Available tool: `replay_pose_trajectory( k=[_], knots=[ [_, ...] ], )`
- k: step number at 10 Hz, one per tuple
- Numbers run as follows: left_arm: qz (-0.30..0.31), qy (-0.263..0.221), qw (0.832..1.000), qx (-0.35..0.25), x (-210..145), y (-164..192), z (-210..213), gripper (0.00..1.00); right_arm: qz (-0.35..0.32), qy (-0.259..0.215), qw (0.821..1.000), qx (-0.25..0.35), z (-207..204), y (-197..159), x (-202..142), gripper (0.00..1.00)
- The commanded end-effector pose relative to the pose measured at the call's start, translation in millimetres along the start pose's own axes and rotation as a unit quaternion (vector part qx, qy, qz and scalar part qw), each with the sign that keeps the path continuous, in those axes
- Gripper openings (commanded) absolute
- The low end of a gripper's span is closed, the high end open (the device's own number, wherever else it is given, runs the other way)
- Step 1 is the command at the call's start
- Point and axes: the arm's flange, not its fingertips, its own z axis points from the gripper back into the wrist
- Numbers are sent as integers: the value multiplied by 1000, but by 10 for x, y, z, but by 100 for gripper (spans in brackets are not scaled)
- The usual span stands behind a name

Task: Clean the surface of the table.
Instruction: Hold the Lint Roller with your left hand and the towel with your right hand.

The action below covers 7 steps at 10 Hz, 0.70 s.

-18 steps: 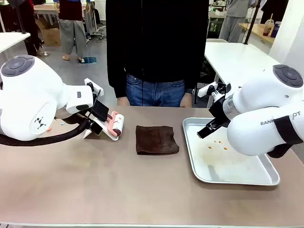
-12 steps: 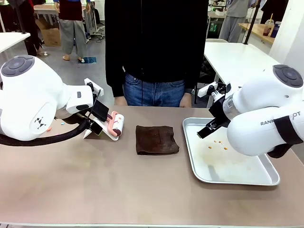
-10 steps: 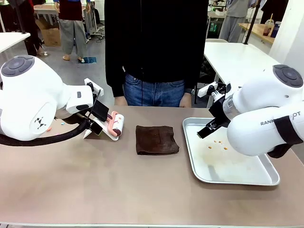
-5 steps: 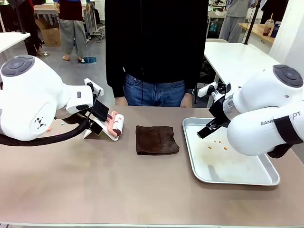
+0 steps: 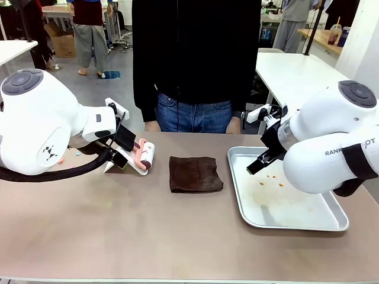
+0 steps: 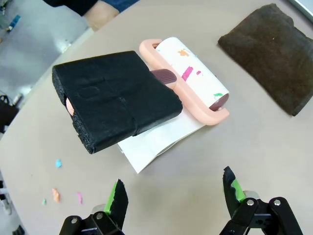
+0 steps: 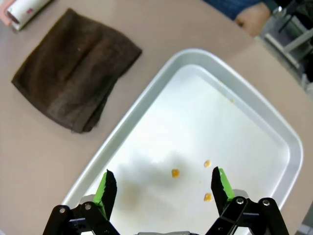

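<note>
The table [image 5: 148, 231] has a brownish-tan top. Small coloured scraps [image 6: 55, 195] lie on it at its left end. My left gripper [image 6: 175, 191] hangs open just above the table, short of a pink lint roller [image 6: 188, 78] whose handle is under a black block [image 6: 115, 100]. The roller [image 5: 145, 155] lies left of a folded brown cloth [image 5: 195, 173]. My right gripper [image 7: 164, 185] is open above a silver tray [image 7: 274, 127] that holds a few orange crumbs [image 7: 175, 172]. Neither gripper holds anything.
A person in a black top and jeans [image 5: 192, 112] stands at the far edge, behind the cloth. White paper [image 6: 156, 142] lies under the roller. The tray [image 5: 249, 216] takes up the table's right side. White tables [image 5: 296, 74] stand behind.
</note>
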Motion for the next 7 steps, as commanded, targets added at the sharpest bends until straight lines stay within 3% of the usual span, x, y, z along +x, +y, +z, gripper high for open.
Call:
replay_pose_trajectory(
  k=[1,4,6,7],
  knots=[
    [-2,24,1000,-4,-61,-3,206,100,-76,66,995,6,119,8,74,100],
    [51,12,990,-134,-246,152,696,100,-196,112,972,61,410,-56,64,100],
    [164,16,970,-180,-439,409,974,100,-248,119,944,180,661,-214,-50,100],
    [205,-10,952,-227,-571,561,1123,100,-279,110,922,246,796,-339,-137,100]
  ],
)
